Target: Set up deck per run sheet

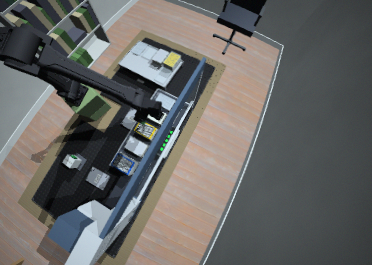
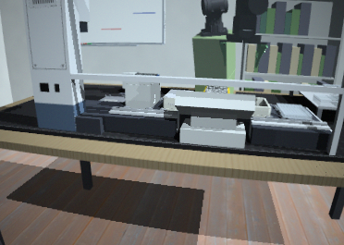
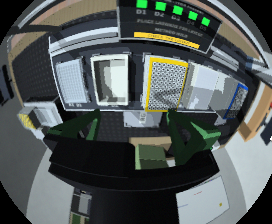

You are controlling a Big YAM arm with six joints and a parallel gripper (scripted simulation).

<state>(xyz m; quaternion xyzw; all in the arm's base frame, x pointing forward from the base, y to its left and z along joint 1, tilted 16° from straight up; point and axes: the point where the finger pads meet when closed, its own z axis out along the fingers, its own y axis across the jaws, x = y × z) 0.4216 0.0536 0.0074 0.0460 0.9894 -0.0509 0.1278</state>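
My gripper (image 1: 153, 113) is open and empty, hovering over the row of deck positions beside the blue rail (image 1: 160, 140). In the wrist view its green fingers spread wide in front of the row. There, from left to right, stand a lidded sample plate (image 3: 70, 83), an open white reservoir (image 3: 111, 82), a yellow-framed tip rack (image 3: 165, 82), a white deep-well block (image 3: 203, 86) and a blue-framed tip rack (image 3: 240, 96). From above, the yellow rack (image 1: 145, 131), the block (image 1: 135, 146) and the blue rack (image 1: 123, 162) lie below the gripper, the plate (image 1: 165, 98) beyond it.
The shelf (image 1: 150, 61) at the far end holds several white items and a yellow-topped one (image 1: 171, 60). A status panel with green lights (image 3: 169, 12) faces the row. Two small fixtures (image 1: 73, 161) (image 1: 98, 178) sit on the dark mat. A tall white cabinet (image 2: 53, 55) stands at one end.
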